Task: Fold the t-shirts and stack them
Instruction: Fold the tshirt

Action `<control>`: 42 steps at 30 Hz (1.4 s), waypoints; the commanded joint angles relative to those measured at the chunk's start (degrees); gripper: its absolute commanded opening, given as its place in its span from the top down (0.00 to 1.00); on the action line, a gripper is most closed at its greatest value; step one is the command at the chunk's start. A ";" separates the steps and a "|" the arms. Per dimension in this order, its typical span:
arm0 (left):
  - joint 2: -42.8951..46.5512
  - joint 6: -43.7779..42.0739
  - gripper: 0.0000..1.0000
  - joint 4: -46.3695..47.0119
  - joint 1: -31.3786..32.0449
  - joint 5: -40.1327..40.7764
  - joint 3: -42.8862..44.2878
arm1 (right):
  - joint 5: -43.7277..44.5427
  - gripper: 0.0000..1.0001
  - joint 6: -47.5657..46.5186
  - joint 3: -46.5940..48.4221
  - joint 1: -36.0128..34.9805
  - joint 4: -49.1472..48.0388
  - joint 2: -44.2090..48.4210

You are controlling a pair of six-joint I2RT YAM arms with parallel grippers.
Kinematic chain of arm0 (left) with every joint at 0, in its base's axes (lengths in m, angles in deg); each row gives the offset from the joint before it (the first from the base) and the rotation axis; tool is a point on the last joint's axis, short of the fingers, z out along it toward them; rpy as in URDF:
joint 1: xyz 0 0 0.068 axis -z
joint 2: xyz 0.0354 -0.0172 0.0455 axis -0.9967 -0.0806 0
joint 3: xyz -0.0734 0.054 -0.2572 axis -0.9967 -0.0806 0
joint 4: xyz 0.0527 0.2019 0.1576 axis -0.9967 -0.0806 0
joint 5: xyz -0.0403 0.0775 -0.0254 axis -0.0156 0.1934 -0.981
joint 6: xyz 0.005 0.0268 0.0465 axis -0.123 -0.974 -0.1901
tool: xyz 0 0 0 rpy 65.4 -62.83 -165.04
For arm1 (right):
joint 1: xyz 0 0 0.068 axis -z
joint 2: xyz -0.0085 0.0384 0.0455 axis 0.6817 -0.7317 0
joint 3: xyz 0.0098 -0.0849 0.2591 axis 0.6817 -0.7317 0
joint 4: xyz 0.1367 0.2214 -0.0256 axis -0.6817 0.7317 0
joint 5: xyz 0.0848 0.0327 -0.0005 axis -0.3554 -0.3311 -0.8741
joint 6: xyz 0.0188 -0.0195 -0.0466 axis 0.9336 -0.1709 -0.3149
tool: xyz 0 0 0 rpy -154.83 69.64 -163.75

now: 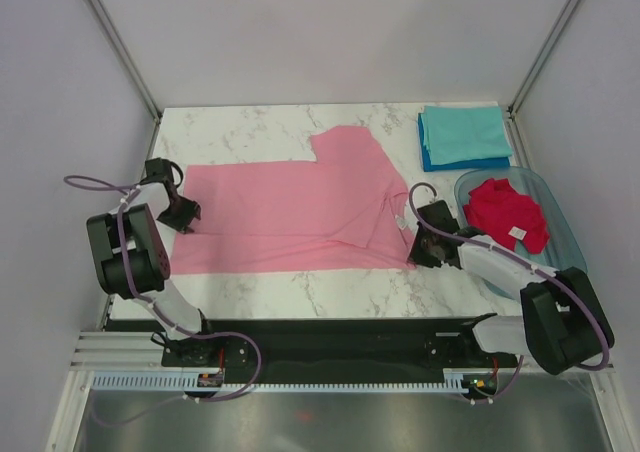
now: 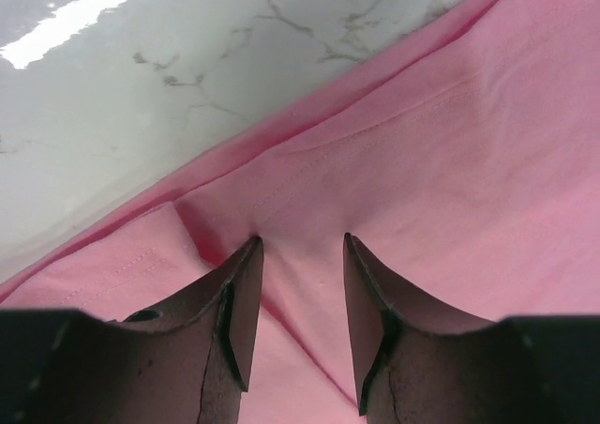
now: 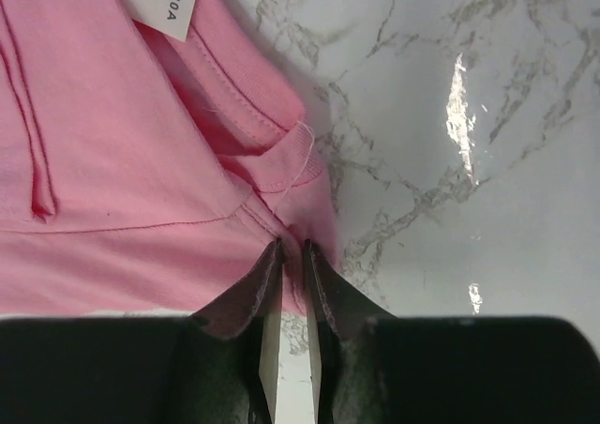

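Observation:
A light pink t-shirt (image 1: 290, 212) lies spread on the marble table, one sleeve pointing to the back. My left gripper (image 1: 185, 217) is at its left hem; in the left wrist view (image 2: 302, 246) the jaws are open, tips down on the pink cloth (image 2: 450, 161) on either side of a raised fold. My right gripper (image 1: 420, 247) is at the collar end; in the right wrist view (image 3: 292, 246) it is shut on the pink cloth's edge (image 3: 112, 161) beside the neckband and white size tag (image 3: 159, 2). A crimson t-shirt (image 1: 505, 212) lies crumpled in the tub.
A clear bluish plastic tub (image 1: 568, 234) stands at the right edge of the table. A folded teal t-shirt (image 1: 465, 132) lies on a folded blue one (image 1: 470, 162) at the back right corner. White walls and metal rails bound the marble table (image 1: 250, 132).

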 commanded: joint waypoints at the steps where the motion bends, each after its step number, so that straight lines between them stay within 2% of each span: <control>1: -1.65 -1.09 0.53 0.97 2.22 0.93 3.43 | 4.28 0.78 1.78 -1.72 -0.21 1.48 1.44; 4: -1.30 -6.53 0.52 -2.08 4.50 2.14 7.81 | 4.64 0.79 1.61 -0.15 -0.21 3.94 3.28; 7: 1.77 -9.17 0.52 -5.43 7.14 7.24 10.20 | 3.85 0.79 2.48 2.23 -0.39 6.58 6.09; 14: 9.95 -8.22 0.52 -5.97 8.03 6.02 3.54 | 0.86 0.74 2.57 8.64 -1.97 7.64 5.05; 18: 9.60 -5.94 0.53 -5.80 7.94 6.19 -0.59 | -1.33 0.74 2.84 7.77 -3.20 4.75 2.76; 24: 4.33 -2.94 0.53 -4.92 7.33 6.89 -2.09 | 0.94 0.75 3.71 1.10 -3.29 0.88 0.83; 28: 0.73 -2.07 0.53 -4.92 6.37 9.53 -2.18 | 7.43 0.78 4.68 -3.12 -3.29 1.74 2.93; 33: -1.39 -1.89 0.54 -5.00 5.83 9.63 -0.78 | 7.28 0.78 5.12 -5.15 -3.20 1.84 5.66; 38: 3.08 -4.69 0.53 -6.05 6.01 6.46 1.68 | 6.22 0.77 4.86 -1.39 -3.20 4.73 8.02; 42: 10.72 -9.51 0.52 -7.11 6.01 4.19 6.33 | 4.47 0.73 7.04 4.15 -3.29 7.38 9.96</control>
